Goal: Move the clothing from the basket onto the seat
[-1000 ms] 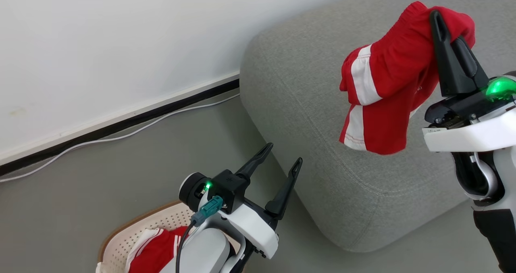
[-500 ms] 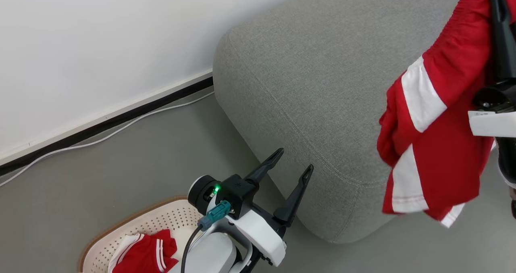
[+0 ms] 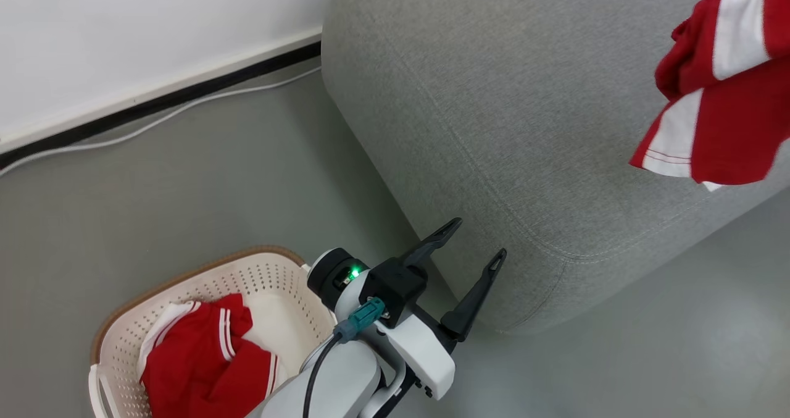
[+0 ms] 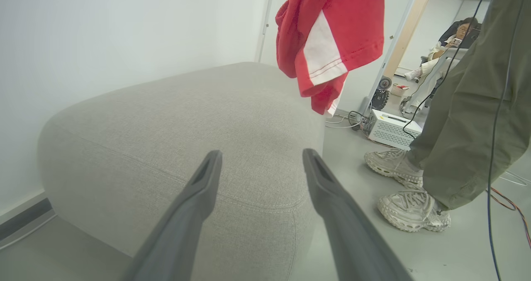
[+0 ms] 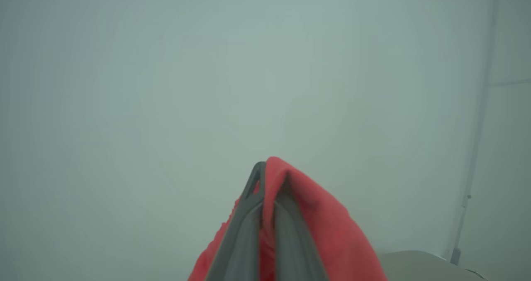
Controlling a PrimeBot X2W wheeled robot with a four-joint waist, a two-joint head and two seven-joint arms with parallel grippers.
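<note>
Person's legs beside seat; left gripper spread; right gripper seemingly clamps clothing.

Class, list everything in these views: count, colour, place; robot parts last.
seat: one, grey, beside the wall
basket: one, cream, brown rim, on the floor
basket garment: one, red and white, in the basket
hanging garment: one, red and white, in air by the seat
cable: one, white, along the wall
box: one, white, floor beyond seat
person's shoes: two, pale, floor beside seat
left gripper: one, dark, open, near seat corner
right gripper: one, dark, shut on hanging garment
</note>
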